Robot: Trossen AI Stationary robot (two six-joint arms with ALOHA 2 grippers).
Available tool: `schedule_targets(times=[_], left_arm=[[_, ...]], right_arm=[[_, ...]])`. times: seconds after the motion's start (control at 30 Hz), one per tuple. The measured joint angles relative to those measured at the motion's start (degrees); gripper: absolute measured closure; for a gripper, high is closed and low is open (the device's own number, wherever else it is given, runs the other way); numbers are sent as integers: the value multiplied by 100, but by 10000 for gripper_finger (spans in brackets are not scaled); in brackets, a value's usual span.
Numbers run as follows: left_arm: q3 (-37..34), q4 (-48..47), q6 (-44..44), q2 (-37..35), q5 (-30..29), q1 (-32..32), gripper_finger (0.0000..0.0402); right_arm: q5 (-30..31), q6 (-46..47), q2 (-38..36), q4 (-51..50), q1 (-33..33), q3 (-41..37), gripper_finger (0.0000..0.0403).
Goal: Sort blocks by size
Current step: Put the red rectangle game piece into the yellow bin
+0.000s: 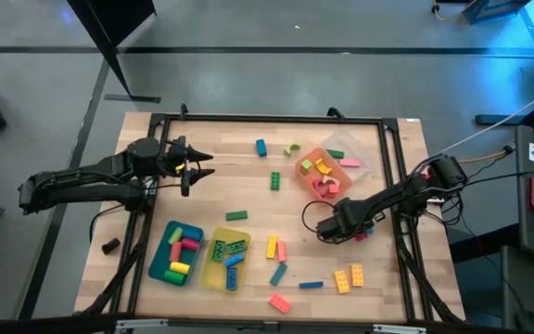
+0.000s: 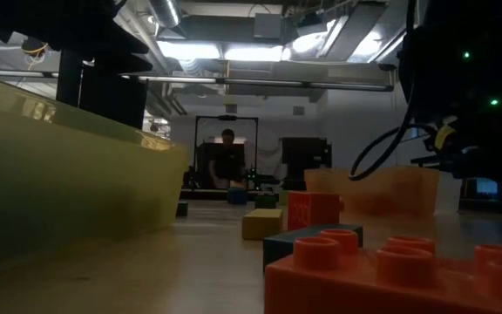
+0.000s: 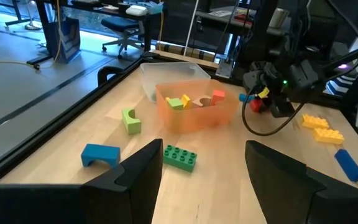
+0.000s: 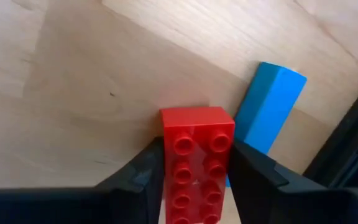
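A red brick [image 4: 197, 165], two studs wide and four long, is seen between the fingers of the right gripper [image 4: 194, 171], whose pads are closed against its long sides. In the high view this gripper [image 1: 352, 225] sits at about four o'clock from the table's centre, just below the orange tray [image 1: 315, 158].

A slip is judged the main risk: the brick is smooth, glossy plastic with hard flat walls, and the pads bear only on narrow strips of them. If the grip is off-centre, the brick could be twisted or dropped on lifting. A blue bar [image 4: 268, 106], also smooth and square-edged, lies touching or just beside the brick at its two o'clock, and could be dragged along or nudged.

The table [image 1: 248, 190] is of pale, matt wood grain. The trays are thin, translucent plastic with rounded corners: a teal tray [image 1: 158, 260] and a yellow tray [image 1: 213, 269] at seven o'clock.

The left gripper [image 1: 196, 165] waits at nine o'clock, fingers spread and empty.
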Motion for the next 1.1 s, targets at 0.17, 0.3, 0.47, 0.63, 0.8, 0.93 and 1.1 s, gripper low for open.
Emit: schedule_targets(times=[0.17, 0.3, 0.47, 0.63, 0.8, 0.93, 1.1], left_arm=[[0, 3, -39, 1, 0, 0, 190], [0, 3, -87, 1, 0, 0, 190], [0, 5, -87, 1, 0, 0, 190], [0, 3, -87, 1, 0, 1, 190], [0, 3, -87, 3, 0, 2, 190], [0, 3, -86, 3, 0, 4, 190], [0, -1, -84, 3, 0, 4, 190]], right_arm=[[-100, -319, 11, 54, 0, 275, 261], [-326, -665, 11, 52, 0, 565, 260], [-604, -1170, 7, -52, -12, 1035, 252], [-713, -1714, 7, -5, -117, 1615, 255], [-635, -2309, 5, 609, -253, 2131, 250], [-432, -2906, 5, 1780, -324, 2321, 251], [-127, -4086, 9, 3632, -420, 2321, 248]])
